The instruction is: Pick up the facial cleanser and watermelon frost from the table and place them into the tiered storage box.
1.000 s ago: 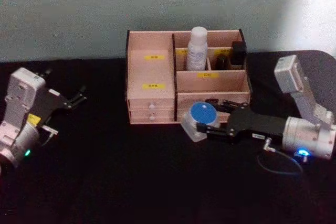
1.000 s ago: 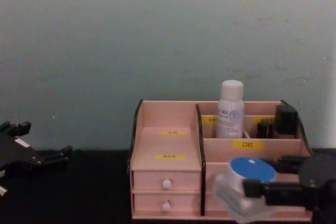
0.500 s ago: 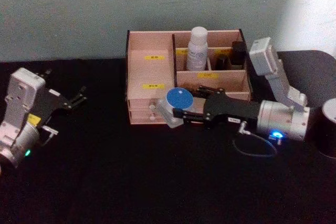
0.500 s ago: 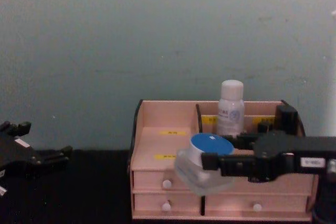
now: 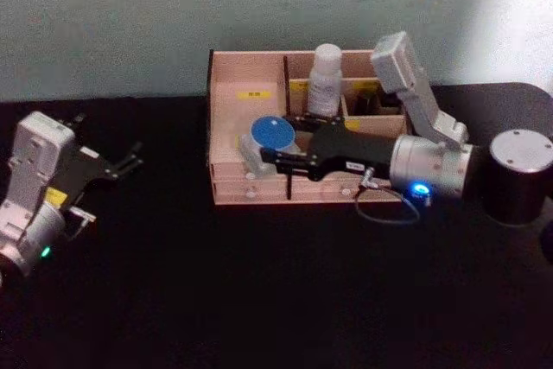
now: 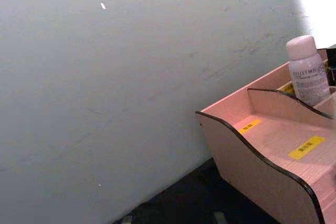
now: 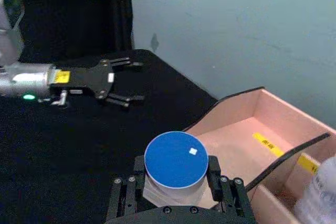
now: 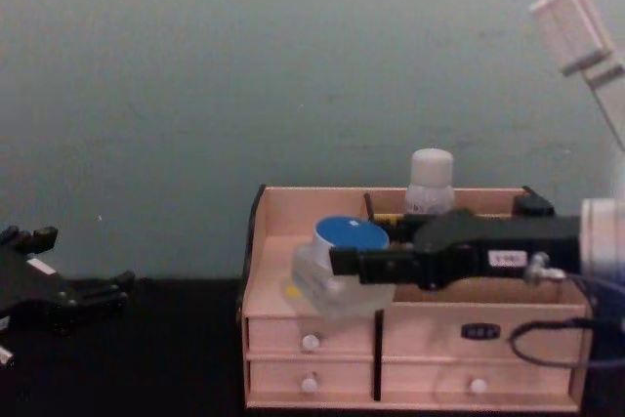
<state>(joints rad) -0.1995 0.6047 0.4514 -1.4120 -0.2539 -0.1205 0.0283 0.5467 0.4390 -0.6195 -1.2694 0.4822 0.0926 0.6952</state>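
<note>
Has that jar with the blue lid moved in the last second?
Yes. The right gripper has carried the blue-lidded jar leftward and up, from in front of the tiered storage box's right drawers to over its left stepped compartment.

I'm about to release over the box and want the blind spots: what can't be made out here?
Head and chest views: whether the blue-lidded jar in the right gripper touches the tiered storage box or hangs above it; its body hides the underside.
Chest view: dark items at back right, mostly behind the right arm.
Left wrist view: yellow labels, print too small.
Left gripper sits parked, open, at left.
</note>
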